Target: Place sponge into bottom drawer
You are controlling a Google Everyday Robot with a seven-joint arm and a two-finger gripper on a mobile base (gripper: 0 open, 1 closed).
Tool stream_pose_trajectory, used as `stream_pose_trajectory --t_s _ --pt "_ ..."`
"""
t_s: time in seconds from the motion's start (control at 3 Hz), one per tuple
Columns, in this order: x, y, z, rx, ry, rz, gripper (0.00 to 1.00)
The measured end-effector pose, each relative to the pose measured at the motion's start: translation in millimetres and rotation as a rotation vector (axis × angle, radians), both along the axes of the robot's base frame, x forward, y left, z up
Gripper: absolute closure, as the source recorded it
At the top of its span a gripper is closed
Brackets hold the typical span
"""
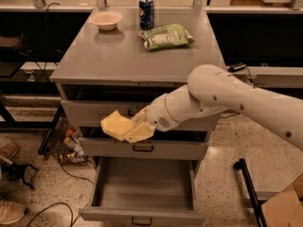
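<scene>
The pale yellow sponge (114,125) is held in my gripper (134,128), in front of the middle drawer and above the bottom drawer (142,189). The bottom drawer is pulled out; its grey interior shows nothing inside, and a small black handle sits on its front. The gripper's tan fingers (139,132) are shut on the sponge's right side. My white arm (222,96) reaches in from the right.
On the grey cabinet top (113,56) stand a white bowl (106,19), a blue can (146,13) and a green snack bag (165,36). A wire basket (66,141) and cables lie on the floor at left. A black bar (248,193) and a cardboard box (286,207) are at right.
</scene>
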State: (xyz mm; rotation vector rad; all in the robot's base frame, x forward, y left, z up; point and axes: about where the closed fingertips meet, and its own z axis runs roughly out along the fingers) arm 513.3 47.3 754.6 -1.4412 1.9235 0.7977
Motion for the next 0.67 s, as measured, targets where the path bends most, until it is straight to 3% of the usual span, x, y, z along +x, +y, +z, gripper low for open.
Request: stream_pose_trajectory --t_s 0.33,0.67 --pt "0 0 0 0.0 0.0 0.0 1.0" --pt "-13 -1 -61 0.011 0.061 -0.027 1.0"
